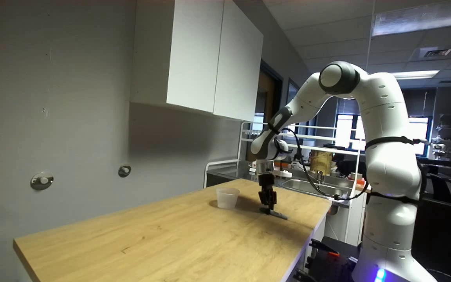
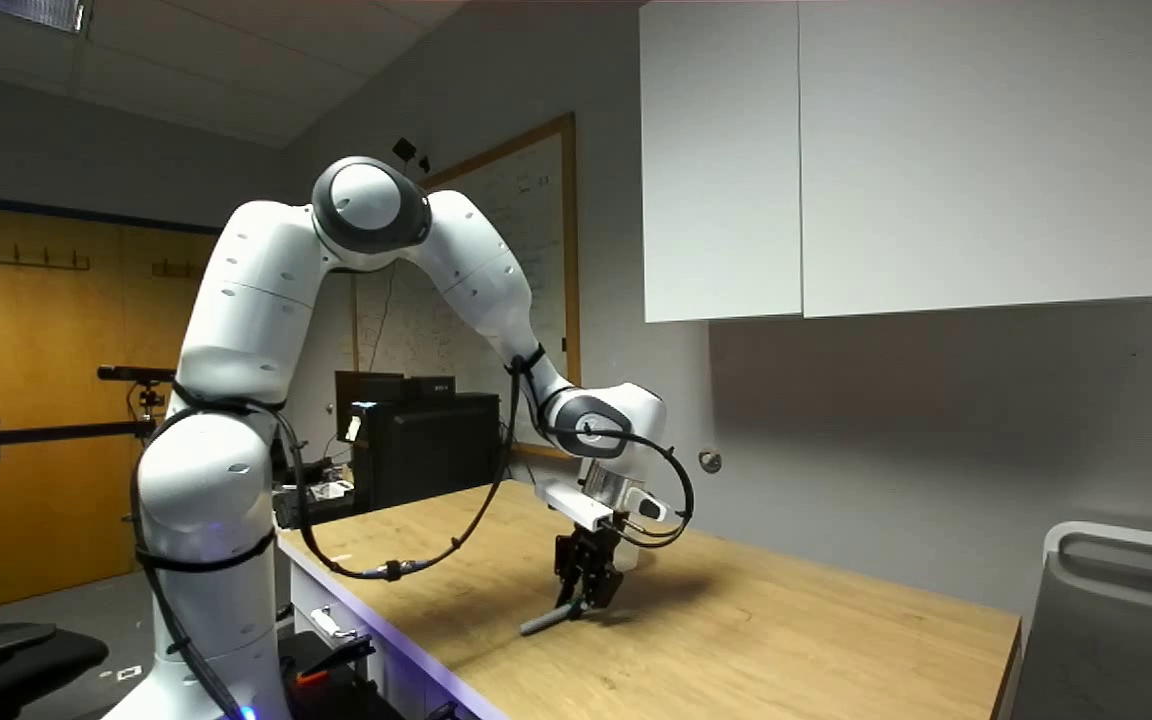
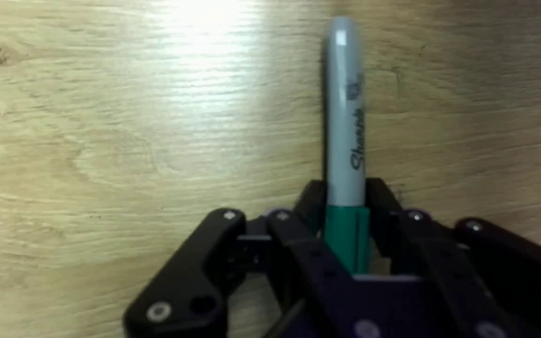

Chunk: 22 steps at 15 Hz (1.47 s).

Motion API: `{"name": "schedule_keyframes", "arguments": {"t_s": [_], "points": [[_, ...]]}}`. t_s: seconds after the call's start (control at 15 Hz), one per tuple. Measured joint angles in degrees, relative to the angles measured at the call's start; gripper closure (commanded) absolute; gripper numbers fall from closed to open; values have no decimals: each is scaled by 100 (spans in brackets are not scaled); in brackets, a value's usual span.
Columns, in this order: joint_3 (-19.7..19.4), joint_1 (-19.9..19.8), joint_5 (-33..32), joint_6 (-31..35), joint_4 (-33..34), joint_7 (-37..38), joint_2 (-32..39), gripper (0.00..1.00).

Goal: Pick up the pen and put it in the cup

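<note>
1. My pincer (image 3: 345, 202) is closing on the pen (image 3: 345, 122), at the seam of grey and green; I judge the grasp nearly made.
2. The pen is low at the desk (image 1: 143, 244); from here I can't quite tell whether it touches.
3. The cup (image 1: 227, 199) stands upright near the pincer but apart, so I reckon gripping, lifting, carrying and releasing are left.

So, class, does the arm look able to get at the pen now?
Very likely yes: the gripper is down at the pen, fingers along both sides, nothing visibly blocking them.
</note>
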Motion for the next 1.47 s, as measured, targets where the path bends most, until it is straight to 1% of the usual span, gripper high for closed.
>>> {"name": "schedule_keyframes", "arguments": {"t_s": [0.07,0.33,0.47,0.73,1.07,1.27,1.47], "points": [[6,0,0,-5,1,1,-12,90],[19,0,0,-5,0,64,-22,90],[22,12,13,-6,-1,384,-89,90],[23,183,17,-6,-24,1670,-554,90],[80,587,-128,48,-36,3666,-1423,90],[242,741,-449,261,-35,4915,-1806,90],[484,794,-963,582,-28,6170,-2044,90]]}}
